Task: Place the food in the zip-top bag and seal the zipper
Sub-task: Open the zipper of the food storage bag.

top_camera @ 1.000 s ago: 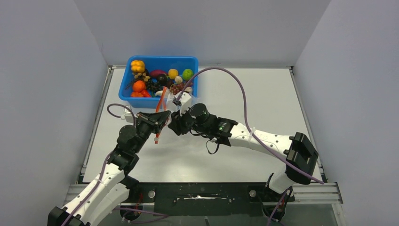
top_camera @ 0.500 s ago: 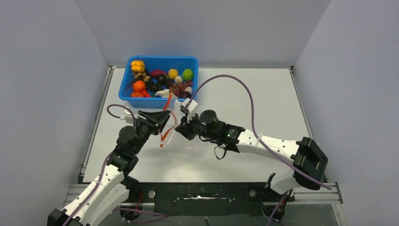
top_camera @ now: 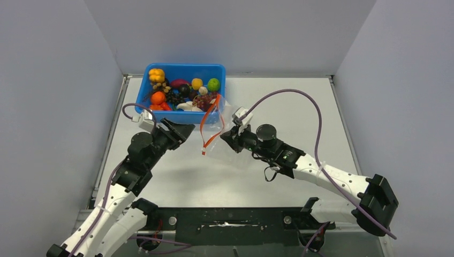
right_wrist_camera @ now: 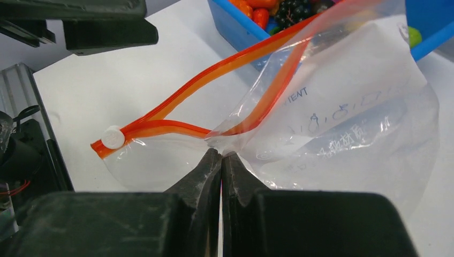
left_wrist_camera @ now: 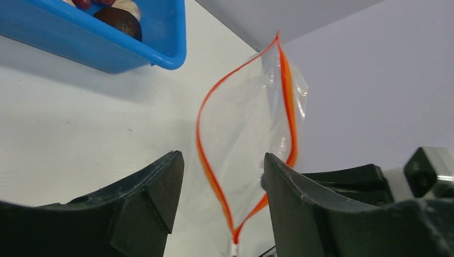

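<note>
The zip-top bag (top_camera: 218, 140) hangs clear above the table, pinched at a fold just below its mouth by my shut right gripper (right_wrist_camera: 221, 155). Its red-orange zipper (right_wrist_camera: 214, 69) gapes in a loop, with a white slider (right_wrist_camera: 113, 137) at the near end. In the top view my right gripper (top_camera: 229, 137) sits right of the zipper (top_camera: 210, 124). My left gripper (top_camera: 183, 130) stands open to the bag's left, apart from it. Seen from the left wrist, the zipper (left_wrist_camera: 207, 167) and bag (left_wrist_camera: 251, 118) lie beyond the open gripper (left_wrist_camera: 222, 187). The food (top_camera: 179, 91) fills the bin.
The blue bin (top_camera: 142, 97) stands at the back left, its near right corner close behind the bag; it also shows as the bin (left_wrist_camera: 107, 51) and the bin (right_wrist_camera: 230, 27) in the wrist views. Purple cables arc over both arms. Grey walls enclose the table.
My left gripper opened, let go of the zipper and turned in place. My right gripper shut on the bag and carried it right, away from the left arm.
</note>
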`<state>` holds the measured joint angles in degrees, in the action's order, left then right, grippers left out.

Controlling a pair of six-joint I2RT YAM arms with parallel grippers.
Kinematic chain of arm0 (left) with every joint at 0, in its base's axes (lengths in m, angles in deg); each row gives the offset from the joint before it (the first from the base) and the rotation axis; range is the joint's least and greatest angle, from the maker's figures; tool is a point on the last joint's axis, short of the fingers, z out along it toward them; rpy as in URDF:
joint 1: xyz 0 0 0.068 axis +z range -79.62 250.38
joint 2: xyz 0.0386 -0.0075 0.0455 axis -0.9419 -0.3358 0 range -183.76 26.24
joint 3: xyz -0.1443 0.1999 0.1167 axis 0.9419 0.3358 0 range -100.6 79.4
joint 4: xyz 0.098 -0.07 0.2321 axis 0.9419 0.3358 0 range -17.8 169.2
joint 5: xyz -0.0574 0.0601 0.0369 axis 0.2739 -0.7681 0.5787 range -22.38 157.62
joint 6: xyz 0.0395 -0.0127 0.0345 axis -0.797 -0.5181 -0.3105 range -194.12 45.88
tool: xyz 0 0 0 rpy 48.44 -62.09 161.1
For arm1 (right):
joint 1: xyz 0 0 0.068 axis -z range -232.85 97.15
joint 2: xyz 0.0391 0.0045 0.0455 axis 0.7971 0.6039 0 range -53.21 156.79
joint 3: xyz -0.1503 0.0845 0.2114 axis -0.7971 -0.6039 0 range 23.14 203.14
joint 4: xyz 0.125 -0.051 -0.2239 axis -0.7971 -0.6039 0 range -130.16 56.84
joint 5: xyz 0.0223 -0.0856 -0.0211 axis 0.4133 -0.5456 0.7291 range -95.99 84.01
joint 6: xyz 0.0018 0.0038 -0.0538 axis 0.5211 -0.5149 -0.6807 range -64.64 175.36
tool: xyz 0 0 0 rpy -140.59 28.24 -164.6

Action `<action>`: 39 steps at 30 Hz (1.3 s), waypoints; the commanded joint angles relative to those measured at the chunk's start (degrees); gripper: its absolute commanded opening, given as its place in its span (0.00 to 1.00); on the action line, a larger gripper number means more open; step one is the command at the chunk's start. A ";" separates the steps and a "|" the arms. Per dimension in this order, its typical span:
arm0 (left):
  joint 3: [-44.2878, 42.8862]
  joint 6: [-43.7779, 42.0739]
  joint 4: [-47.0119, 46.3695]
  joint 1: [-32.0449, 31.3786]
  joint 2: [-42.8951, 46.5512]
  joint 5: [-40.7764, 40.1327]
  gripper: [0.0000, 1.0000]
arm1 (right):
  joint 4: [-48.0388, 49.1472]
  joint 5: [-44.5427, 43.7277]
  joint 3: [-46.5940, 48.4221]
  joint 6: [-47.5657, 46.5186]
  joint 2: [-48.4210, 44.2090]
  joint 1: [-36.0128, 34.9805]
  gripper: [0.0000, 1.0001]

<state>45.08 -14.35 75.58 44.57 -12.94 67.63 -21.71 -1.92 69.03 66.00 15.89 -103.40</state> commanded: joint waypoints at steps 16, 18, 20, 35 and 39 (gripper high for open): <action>2.36 -11.97 -13.06 0.87 -6.14 8.87 0.60 | 1.09 11.49 -3.24 -8.94 -6.78 -0.21 0.00; 3.04 -11.96 -14.08 0.99 -7.72 10.04 0.60 | 1.29 12.32 -3.51 -9.21 -7.23 -0.25 0.00; 3.29 -11.87 -14.72 1.07 -9.62 11.17 0.59 | 1.32 13.57 -3.68 -9.60 -7.54 -0.46 0.00; 5.85 -10.92 -19.85 1.72 -9.91 13.53 0.00 | -8.19 -2.76 0.64 -1.03 -8.58 -0.80 0.34; 6.53 -11.51 -19.20 1.63 -8.08 9.82 0.00 | -14.76 -11.40 7.32 8.47 -7.18 -2.11 0.47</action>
<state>51.53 -24.23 59.21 45.95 -23.34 81.49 -32.27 -1.63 68.74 64.45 8.81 -104.05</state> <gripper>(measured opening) 0.016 0.444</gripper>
